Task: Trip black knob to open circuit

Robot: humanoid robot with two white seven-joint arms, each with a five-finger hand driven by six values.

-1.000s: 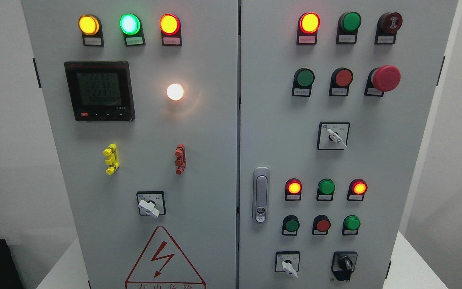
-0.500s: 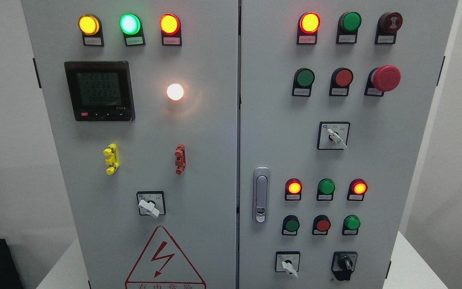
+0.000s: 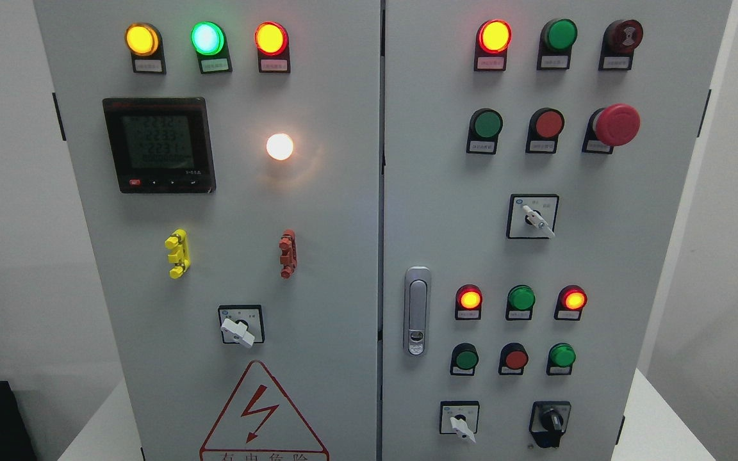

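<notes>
Black knob (image 3: 549,422) sits at the bottom right corner of the right-hand cabinet door (image 3: 631,256), low in the head view, the only view there is. It is a rotary selector on a dark plate, and its grip bar appears to stand roughly upright, with the longer end pointing down toward the lower edge of the frame. Just to its left on the same row is a white-handled selector (image 3: 460,423), whose lever slants down to the right; above the pair runs a row of three small push buttons (image 3: 515,358) and, higher, three pilot lamps (image 3: 521,299), the outer two lit red.

Neither robot hand shows anywhere in this view, so how far either one is open, and whether it holds anything, cannot be told. Nothing touches the knob, and the task looks not yet begun.

The relation that matters, as a judgement: the knob lies right of the picture's middle and close to the bottom edge, the region where the right arm would enter, so the right hand is probably the nearer one. Any reach has to come up from below and pinch across the upright bar, then twist. The white-handled selector stands close enough that a wide grasp could knock it.
</notes>
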